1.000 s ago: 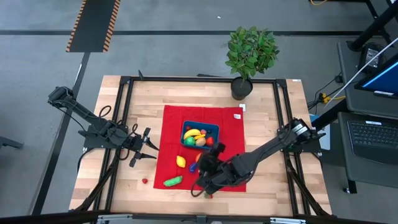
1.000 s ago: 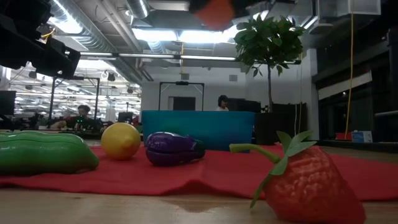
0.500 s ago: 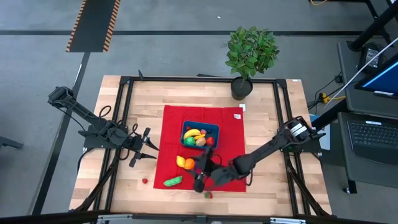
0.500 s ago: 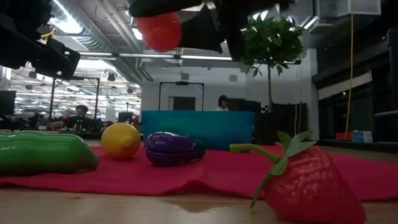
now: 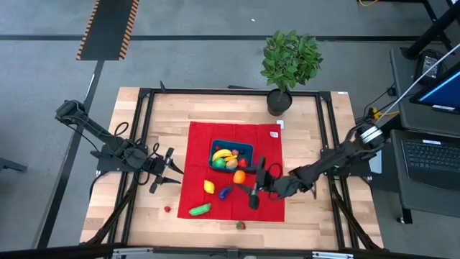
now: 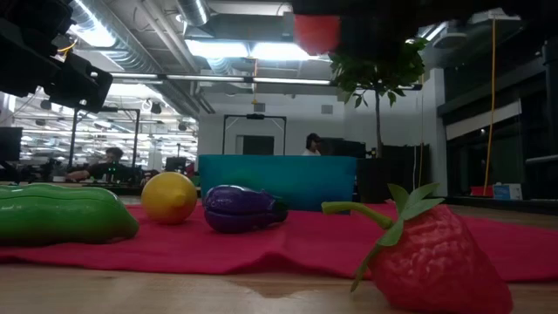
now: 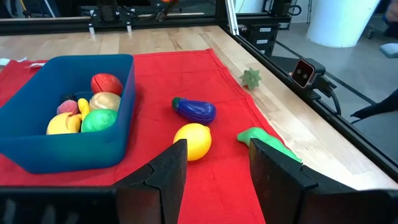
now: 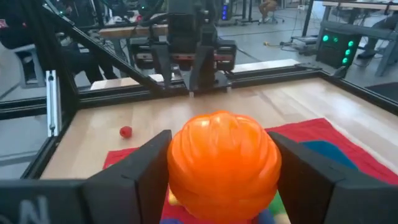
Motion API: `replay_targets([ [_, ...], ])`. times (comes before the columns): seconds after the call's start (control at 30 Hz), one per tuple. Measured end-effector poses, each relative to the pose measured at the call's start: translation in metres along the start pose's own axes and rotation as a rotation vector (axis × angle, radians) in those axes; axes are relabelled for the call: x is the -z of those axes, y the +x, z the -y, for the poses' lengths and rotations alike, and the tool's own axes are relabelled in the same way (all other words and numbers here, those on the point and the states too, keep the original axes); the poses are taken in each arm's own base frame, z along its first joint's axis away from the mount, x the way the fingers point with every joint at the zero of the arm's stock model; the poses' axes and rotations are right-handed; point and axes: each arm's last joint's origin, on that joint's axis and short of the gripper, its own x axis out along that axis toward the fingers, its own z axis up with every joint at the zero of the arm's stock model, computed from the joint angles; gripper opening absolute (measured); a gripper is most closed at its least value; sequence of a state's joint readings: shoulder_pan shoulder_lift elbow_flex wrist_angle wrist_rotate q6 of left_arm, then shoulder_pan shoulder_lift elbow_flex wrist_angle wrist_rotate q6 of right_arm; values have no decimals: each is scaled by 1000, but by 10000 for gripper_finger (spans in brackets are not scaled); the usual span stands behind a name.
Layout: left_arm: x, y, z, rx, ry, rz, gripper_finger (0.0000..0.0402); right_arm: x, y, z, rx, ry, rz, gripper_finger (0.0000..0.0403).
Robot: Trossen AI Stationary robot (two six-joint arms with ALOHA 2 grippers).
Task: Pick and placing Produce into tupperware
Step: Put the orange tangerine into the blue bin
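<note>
Gripping a rigid, likely light and slippery toy pumpkin (image 8: 222, 165) across its ribbed middle, the right gripper (image 5: 246, 175) nears the teal tupperware (image 5: 244, 149), while the left gripper (image 5: 169, 171) waits parted.

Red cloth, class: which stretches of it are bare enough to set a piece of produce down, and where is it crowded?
The red cloth is bare between the tupperware and the plant pot. It is crowded nearer the front: lemon, eggplant and green vegetable, with the right gripper holding an orange fruit above.
</note>
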State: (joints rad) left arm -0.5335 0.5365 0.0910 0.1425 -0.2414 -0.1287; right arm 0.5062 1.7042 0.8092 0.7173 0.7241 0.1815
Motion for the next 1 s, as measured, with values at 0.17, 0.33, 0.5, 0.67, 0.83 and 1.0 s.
replay_targets([
  [0.17,0,0,0,0,5,0,163,-1,-23,26,13,9,7,240],
  [0.33,0,0,0,-1,4,0,163,-7,-41,43,12,-24,34,240],
  [0.5,0,0,0,-1,4,1,163,-5,-52,53,13,-47,36,240],
  [0.67,-1,0,0,-8,3,6,163,-4,-53,54,13,-49,34,240],
  [0.83,-1,0,0,-11,2,10,163,-6,-53,56,71,-40,55,240],
  [1.0,-1,0,0,-11,1,10,163,-7,-50,64,177,-19,64,240],
])
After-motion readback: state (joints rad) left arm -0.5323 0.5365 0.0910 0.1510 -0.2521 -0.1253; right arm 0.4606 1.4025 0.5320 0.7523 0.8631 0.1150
